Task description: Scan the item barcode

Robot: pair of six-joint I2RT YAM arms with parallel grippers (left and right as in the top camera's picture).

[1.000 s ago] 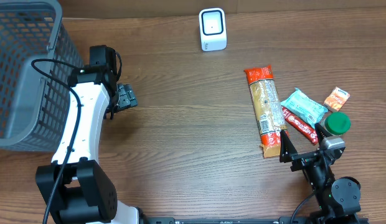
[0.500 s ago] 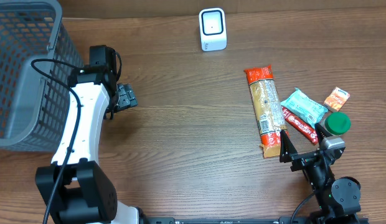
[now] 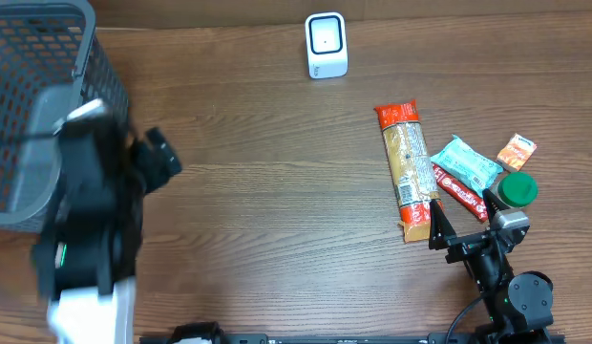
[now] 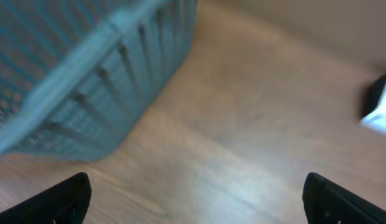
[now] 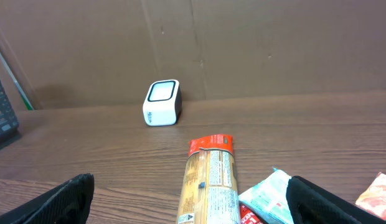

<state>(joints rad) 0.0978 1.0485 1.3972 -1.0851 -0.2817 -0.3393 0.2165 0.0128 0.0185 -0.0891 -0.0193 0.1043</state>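
Note:
Several packaged items lie at the right of the table: a long clear packet with orange ends [image 3: 406, 170] [image 5: 208, 180], a teal packet [image 3: 465, 164] [image 5: 271, 196], a red bar [image 3: 458, 191], a small orange packet [image 3: 517, 151] and a green-capped thing [image 3: 517, 189]. The white barcode scanner [image 3: 326, 45] [image 5: 162, 102] stands at the back centre. My right gripper [image 3: 465, 218] [image 5: 202, 208] is open, raised above the table, just in front of the long packet, holding nothing. My left gripper [image 3: 158, 158] [image 4: 196, 205] is open and empty beside the basket, its arm motion-blurred.
A grey mesh basket [image 3: 38, 115] [image 4: 87, 74] fills the back left corner, close to my left arm. The scanner [image 4: 380, 112] shows blurred at the right edge of the left wrist view. Bare wood lies between the basket and the items.
My left arm has swung quickly towards the near left, beside the basket, and shows blurred. The right arm and the items have not moved.

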